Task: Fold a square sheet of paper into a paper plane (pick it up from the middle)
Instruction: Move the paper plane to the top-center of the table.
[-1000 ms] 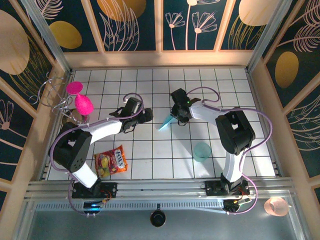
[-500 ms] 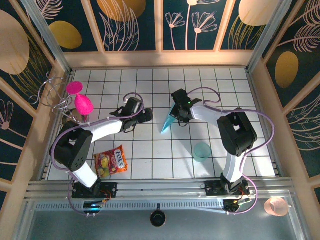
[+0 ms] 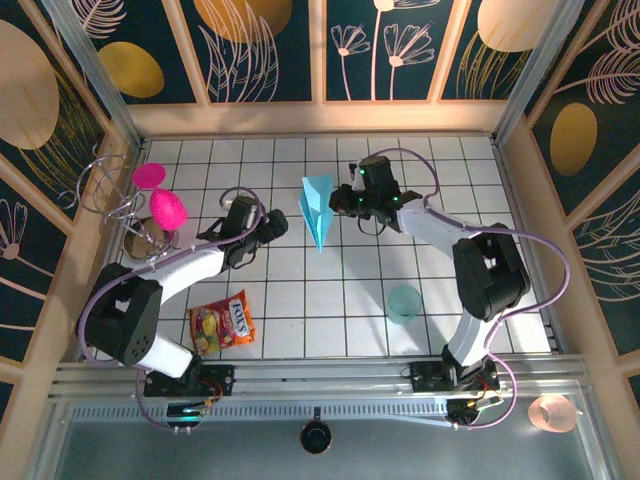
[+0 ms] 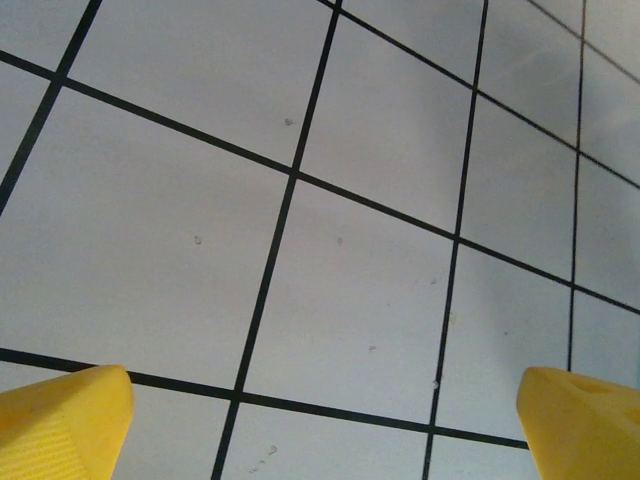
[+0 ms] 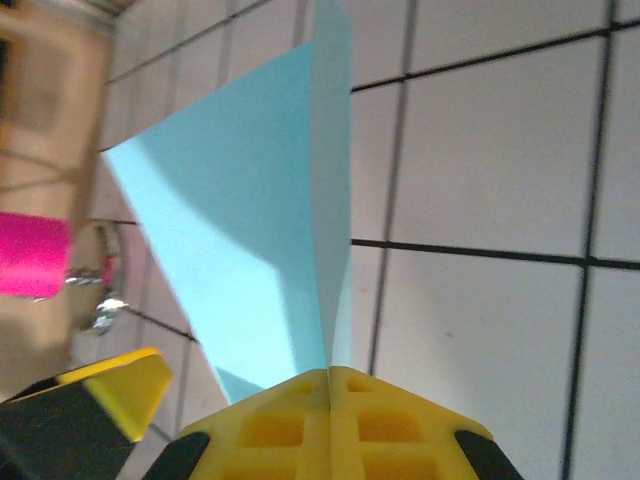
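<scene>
The paper plane (image 3: pixel 318 212), a light-blue pointed dart with a centre crease, hangs above the white tiled table with its tip toward the near side. My right gripper (image 3: pixel 345 203) is shut on its folded spine from the right. In the right wrist view the yellow fingers (image 5: pixel 329 375) press together on the crease, and the plane (image 5: pixel 250 230) fans out ahead of them. My left gripper (image 3: pixel 270 225) stands open a short way left of the plane. In its wrist view its gripper (image 4: pixel 325 420) has bare tiles between the fingertips (image 4: pixel 70 415).
A translucent teal cup (image 3: pixel 404 303) stands right of centre near the front. A candy bag (image 3: pixel 222 323) lies at the front left. Pink balls (image 3: pixel 160 200) and a wire stand (image 3: pixel 105 185) sit at the left wall.
My right gripper has shut on the plane and carried it up and toward the far side, turning its wings to the left. My left gripper has drawn back slightly to the left.
</scene>
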Robot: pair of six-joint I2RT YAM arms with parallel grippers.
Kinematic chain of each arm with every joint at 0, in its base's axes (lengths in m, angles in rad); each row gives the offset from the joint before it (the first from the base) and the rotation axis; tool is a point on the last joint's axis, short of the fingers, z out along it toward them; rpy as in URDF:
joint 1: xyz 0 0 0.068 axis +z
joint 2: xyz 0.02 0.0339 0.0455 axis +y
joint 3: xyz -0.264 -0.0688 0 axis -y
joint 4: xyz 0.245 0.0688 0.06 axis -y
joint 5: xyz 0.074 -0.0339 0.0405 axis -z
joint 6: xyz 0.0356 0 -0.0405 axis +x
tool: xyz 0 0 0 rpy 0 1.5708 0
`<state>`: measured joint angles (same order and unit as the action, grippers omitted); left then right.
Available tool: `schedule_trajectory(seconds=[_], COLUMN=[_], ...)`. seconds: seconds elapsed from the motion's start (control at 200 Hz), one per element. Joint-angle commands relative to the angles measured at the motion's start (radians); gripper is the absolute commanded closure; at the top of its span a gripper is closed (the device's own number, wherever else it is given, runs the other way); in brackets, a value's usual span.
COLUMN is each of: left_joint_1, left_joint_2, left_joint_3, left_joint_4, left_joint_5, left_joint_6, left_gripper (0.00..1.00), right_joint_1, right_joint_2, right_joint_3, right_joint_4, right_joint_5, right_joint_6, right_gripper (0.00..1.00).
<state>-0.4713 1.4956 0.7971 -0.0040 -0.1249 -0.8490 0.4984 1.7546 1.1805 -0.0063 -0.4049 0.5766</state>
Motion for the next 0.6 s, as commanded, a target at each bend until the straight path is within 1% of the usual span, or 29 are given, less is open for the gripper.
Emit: schedule_trajectory(seconds=[0.0,0.115,0.235,0.345,0.511,0.596], left_joint_1=[0.003,0.003,0.003,0.004,0.002,-0.003], left_joint_2=[-0.05,-0.052,-0.011,0.037,0.122,0.163], left_joint_3=[-0.033,-0.049,-0.042,-0.037,-0.018,-0.002], left_joint_4=[0.049,0.092,0.143,0.203,0.284,0.307], left_joint_5=[-0.029,0.018,0.133,0.245,0.378,0.428], left_joint_6=[-0.081,-0.084,-0.07,-0.089,-0.101,-0.103], left_gripper=[0.04,0.07,0.12,0.21,0.34,0.36], right_joint_1=[-0.028,-0.048,-0.068,-0.093,-0.131,-0.143], right_joint_2=[0.04,0.078,0.112,0.143,0.178,0.19], right_joint_3=[-0.056,-0.106,-0.14,-0.176,-0.222,-0.231], right_joint_4=[0.162,0.243,0.278,0.32,0.369,0.37], right_joint_5=[-0.22,-0.303,-0.341,-0.392,-0.42,-0.42], right_joint_6=[0.0,0.03,0.038,0.054,0.084,0.081], right_gripper=[1.0,1.0,1.0,1.0,1.0,1.0])
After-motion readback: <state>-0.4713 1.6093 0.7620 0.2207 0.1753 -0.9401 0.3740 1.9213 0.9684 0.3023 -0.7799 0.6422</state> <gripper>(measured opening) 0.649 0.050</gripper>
